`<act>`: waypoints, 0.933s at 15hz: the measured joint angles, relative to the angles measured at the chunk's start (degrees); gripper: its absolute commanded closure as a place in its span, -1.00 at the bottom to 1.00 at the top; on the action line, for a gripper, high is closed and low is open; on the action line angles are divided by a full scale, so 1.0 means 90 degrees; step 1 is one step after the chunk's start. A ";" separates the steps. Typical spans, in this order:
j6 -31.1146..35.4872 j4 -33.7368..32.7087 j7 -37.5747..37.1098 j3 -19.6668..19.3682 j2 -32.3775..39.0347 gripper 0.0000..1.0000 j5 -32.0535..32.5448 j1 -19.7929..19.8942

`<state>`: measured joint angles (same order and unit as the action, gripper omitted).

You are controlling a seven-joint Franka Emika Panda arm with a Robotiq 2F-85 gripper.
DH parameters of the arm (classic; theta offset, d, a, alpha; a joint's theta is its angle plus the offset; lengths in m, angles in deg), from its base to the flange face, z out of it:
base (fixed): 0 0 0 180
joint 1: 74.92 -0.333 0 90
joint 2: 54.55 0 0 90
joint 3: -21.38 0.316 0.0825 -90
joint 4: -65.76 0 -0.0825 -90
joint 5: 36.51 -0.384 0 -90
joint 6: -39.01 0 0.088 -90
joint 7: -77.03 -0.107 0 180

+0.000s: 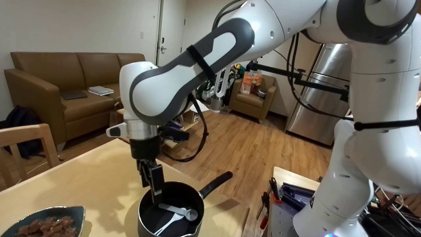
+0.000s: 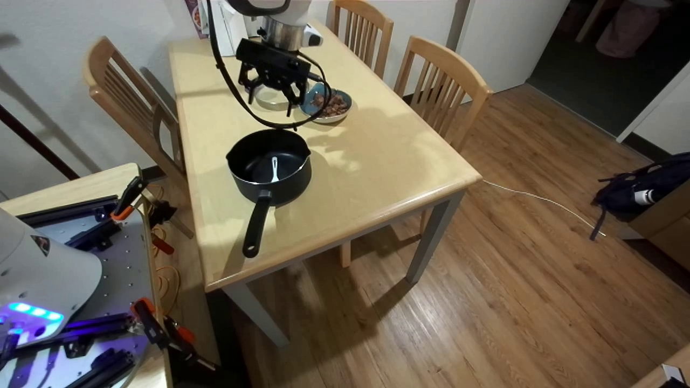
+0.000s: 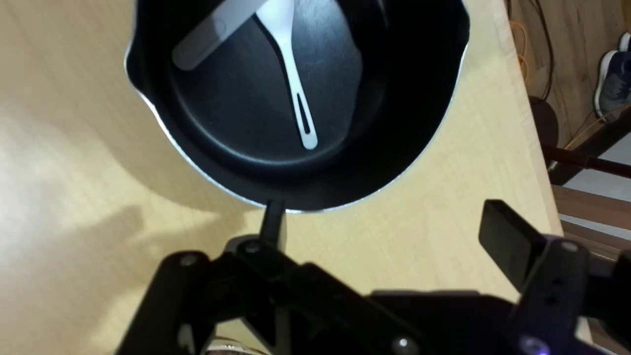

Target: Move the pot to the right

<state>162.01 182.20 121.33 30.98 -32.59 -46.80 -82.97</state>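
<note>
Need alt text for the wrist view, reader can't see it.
Black pot with two pale utensils inside, on a light wooden table, cut off by the frame's top edge. At the bottom, the gripper is open and holds nothing. A sneaker shows on the floor at right.

Wooden table (image 2: pixel 377 161) — pot (image 2: pixel 291 187), blue bowl (image 1: pixel 75 214)

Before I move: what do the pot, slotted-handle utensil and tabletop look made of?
Pot: probably metal, smooth dark coating; thin bright rim suggests bare metal. Utensil: likely plastic, matte pale, one-piece look. Tabletop: wood or laminate, satin, faint grain.
</note>
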 measured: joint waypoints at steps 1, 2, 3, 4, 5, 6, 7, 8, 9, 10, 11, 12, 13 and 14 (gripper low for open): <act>-0.0225 -0.0082 -0.0399 -0.0012 0.0024 -1.00 0.0217 -0.0040; -0.0457 -0.0172 -0.0788 -0.0014 0.0055 -1.00 0.0390 -0.0078; -0.0702 -0.0263 -0.1168 -0.0015 0.0089 -1.00 0.0537 -0.0123; -0.0958 -0.0352 -0.1515 -0.0012 0.0118 -1.00 0.0649 -0.0160; -0.1203 -0.0433 -0.1815 -0.0011 0.0145 -1.00 0.0727 -0.0194; -0.1397 -0.0497 -0.2069 -0.0010 0.0167 -1.00 0.0764 -0.0219; -0.1564 -0.0545 -0.2279 -0.0006 0.0187 -1.00 0.0772 -0.0224; -0.1694 -0.0580 -0.2453 -0.0005 0.0203 -1.00 0.0772 -0.0223; -0.1753 -0.0591 -0.2572 -0.0006 0.0209 -1.00 0.0772 -0.0219; -0.1654 -0.0558 -0.2633 0.0019 0.0260 -1.00 0.0738 -0.0223; -0.1396 -0.0484 -0.2693 0.0070 0.0407 -1.00 0.0712 -0.0230; -0.1027 -0.0411 -0.2778 0.0124 0.0630 -1.00 0.0689 -0.0256; -0.0630 -0.0365 -0.2889 0.0172 0.0911 -1.00 0.0670 -0.0313; -0.0255 -0.0344 -0.2998 0.0225 0.1189 -1.00 0.0624 -0.0357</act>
<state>159.71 179.10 94.35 33.01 -21.89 -41.18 -86.19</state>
